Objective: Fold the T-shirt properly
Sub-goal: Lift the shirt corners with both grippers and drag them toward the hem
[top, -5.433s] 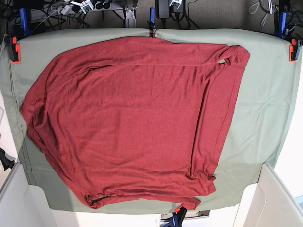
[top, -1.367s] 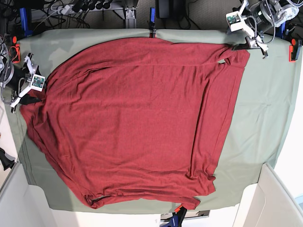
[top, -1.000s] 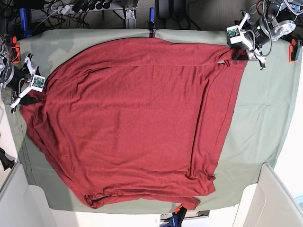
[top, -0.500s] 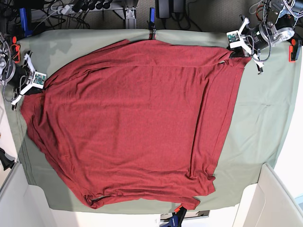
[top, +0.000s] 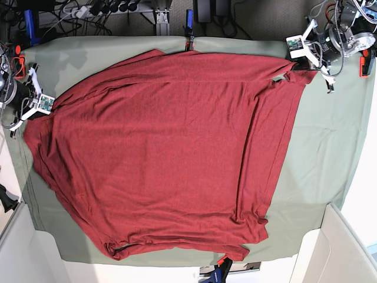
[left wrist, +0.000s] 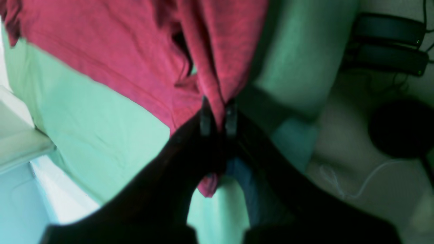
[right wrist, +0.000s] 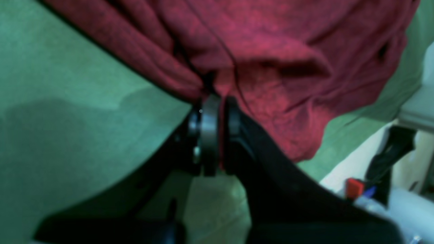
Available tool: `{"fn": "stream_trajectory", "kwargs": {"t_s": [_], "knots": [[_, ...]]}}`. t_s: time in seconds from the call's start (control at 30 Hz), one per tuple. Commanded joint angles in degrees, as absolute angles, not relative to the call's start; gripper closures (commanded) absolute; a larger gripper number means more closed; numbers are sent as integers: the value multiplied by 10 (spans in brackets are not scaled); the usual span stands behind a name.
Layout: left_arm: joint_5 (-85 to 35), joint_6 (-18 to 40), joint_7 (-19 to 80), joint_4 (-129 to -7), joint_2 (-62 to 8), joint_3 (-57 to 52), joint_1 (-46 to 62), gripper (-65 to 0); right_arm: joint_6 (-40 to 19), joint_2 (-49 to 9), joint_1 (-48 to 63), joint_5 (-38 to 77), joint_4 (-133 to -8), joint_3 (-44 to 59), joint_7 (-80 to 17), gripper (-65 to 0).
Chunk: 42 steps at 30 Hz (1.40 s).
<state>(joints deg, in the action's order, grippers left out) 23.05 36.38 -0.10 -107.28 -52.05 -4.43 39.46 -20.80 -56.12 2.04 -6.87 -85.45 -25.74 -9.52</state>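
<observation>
While clamped on bunched red knit, left hand (left wrist: 218,118) with both fingers (left wrist: 204,120) pressed together, a fold of the T-shirt (left wrist: 129,57) pinched between them and a small tail of cloth hanging just below the tips. Beyond that hand, more of the shirt running away in taut ridges; beside it, bare green tabletop (left wrist: 101,135) cover. Seen from the base view at left hand (top: 306,62), gripping the shirt's corner at the far edge of the tabletop (top: 330,147).

Right hand (right wrist: 217,112) likewise closed tight on the T-shirt (right wrist: 271,51), fabric squeezed between the fingers (right wrist: 208,128) and gathered into creases radiating from the pinch. Green tabletop (right wrist: 67,101) cover directly beside and under that hand. From the base view, right hand (top: 29,112) at the shirt's opposite corner, well apart from the other hand.

Between the two hands, T-shirt (top: 165,147) spread flat across most of the tabletop, its held edge stretched from hand to hand, the rest lying toward the near edge with a rumpled hem there. Blue and orange clamps (top: 189,36) on the cover's edges, near the stretched side. Wrist views blurred, so fine detail of the pinches not readable.
</observation>
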Motion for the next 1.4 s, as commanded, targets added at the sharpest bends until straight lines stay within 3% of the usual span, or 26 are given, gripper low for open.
{"fn": "stream_trajectory", "kwargs": {"t_s": [0.0, 0.2, 1.13, 1.3, 1.37], "knots": [[230, 357, 0, -1082, -534, -74, 397, 0, -198, -587, 11, -76, -856, -231, -135, 0], [203, 371, -41, -1091, -542, -133, 400, 0, -243, -587, 11, -26, -863, -182, -135, 0], [124, 337, -63, -1028, -549, -129, 340, 0, -255, -522, -17, -28, -844, -175, -136, 0], [127, 336, -62, -1002, -550, -84, 306, 0, -253, -512, -36, -36, -839, -175, -138, 0], [127, 318, -62, -985, -550, -57, 283, -62, -253, -514, -46, -36, -836, -175, -140, 0]]}}
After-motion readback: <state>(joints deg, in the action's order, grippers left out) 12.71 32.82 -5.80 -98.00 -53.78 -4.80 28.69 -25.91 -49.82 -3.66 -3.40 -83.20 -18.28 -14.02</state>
